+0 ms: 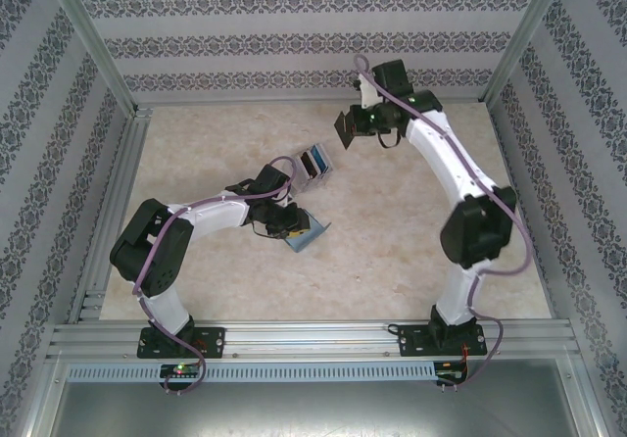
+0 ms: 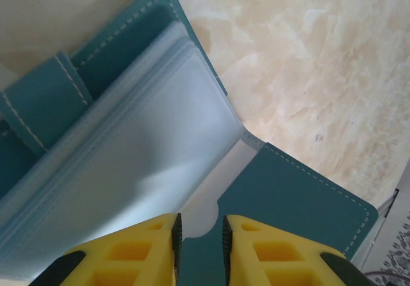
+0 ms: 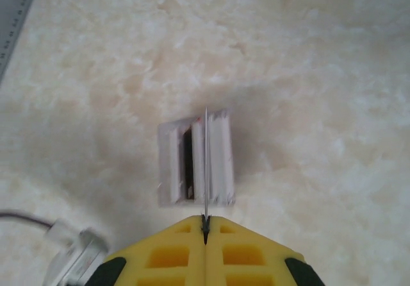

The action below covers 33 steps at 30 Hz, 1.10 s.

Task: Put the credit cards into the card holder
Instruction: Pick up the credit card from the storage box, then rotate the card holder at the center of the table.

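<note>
Top external view, from the left: the left arm reaches in over the counter (image 1: pixel 411 251), and its end effector (image 1: pixel 291 223) is low over the teal card holder (image 1: pixel 310 237) near the middle. In the left wrist view the card holder (image 2: pixel 301 196) lies open, its clear inner sleeves (image 2: pixel 141 151) fanned out to the left. The left end effector (image 2: pixel 199 225) is drawn narrow, and its yellow fingers (image 2: pixel 154 247) stand a little apart over the teal cover, with nothing between them. Just beyond the card holder in the overhead view stands a clear plastic box (image 1: pixel 315 166), apart from it, with credit cards (image 1: pixel 313 163) upright inside. Further right and towards the back, the right end effector (image 1: pixel 351 128) hangs in the air, gripping a dark credit card (image 1: pixel 343 128). In the right wrist view the right end effector (image 3: pixel 205 225) is closed tight on that credit card (image 3: pixel 206 164), which is seen edge-on as a thin line. The clear plastic box (image 3: pixel 221 158) sits on the counter beneath it, with a dark card (image 3: pixel 188 161) standing in one slot.
</note>
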Each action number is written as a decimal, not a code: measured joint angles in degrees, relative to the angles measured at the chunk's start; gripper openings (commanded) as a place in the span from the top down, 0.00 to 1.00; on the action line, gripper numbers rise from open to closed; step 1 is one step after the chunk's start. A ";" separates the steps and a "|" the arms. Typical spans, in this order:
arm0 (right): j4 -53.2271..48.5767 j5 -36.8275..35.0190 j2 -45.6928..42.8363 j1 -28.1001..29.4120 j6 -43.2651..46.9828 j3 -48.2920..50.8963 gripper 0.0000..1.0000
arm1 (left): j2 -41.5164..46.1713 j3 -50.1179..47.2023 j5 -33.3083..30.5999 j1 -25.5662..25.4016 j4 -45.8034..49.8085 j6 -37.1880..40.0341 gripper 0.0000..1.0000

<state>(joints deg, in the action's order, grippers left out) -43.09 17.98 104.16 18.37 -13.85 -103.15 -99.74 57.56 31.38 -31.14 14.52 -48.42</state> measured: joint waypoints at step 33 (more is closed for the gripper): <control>23.47 -15.61 -17.18 25.62 -30.21 50.12 1.00 | 8.83 -11.41 -13.03 0.98 -9.99 -6.84 0.73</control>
<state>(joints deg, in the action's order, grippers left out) -19.62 2.37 86.98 43.99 -44.05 -53.04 -90.91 46.15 18.35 -30.15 4.54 -55.27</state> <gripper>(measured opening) 0.057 0.263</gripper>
